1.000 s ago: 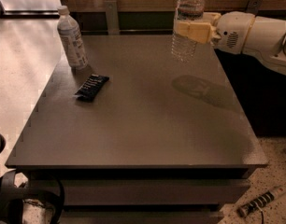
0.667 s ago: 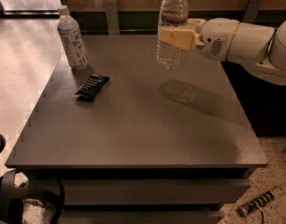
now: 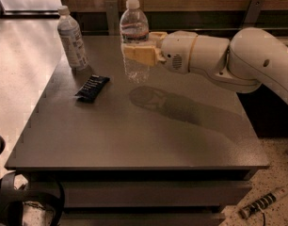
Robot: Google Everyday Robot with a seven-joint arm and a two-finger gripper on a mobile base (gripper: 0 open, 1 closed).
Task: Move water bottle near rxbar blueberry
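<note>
One gripper point(image 3: 137, 54), further left vs 0.7 s ago, clamped on upright water bottle point(image 3: 134, 26) above table point(image 3: 134, 145), w/ rxbar blueberry point(image 3: 92, 88) below-left of it.

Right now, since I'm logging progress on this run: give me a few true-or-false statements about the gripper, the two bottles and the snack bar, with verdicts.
1. The gripper is shut on the clear ribbed plastic water bottle with the white cap. True.
2. That water bottle stands on the dark grey table. False: it hangs in the gripper, above the tabletop.
3. The flat black snack bar wrapper with white lettering lies on the table, close to the whitish bottle with the large printed label. True.
4. The whitish bottle has tipped over. False: it stands upright.
</note>
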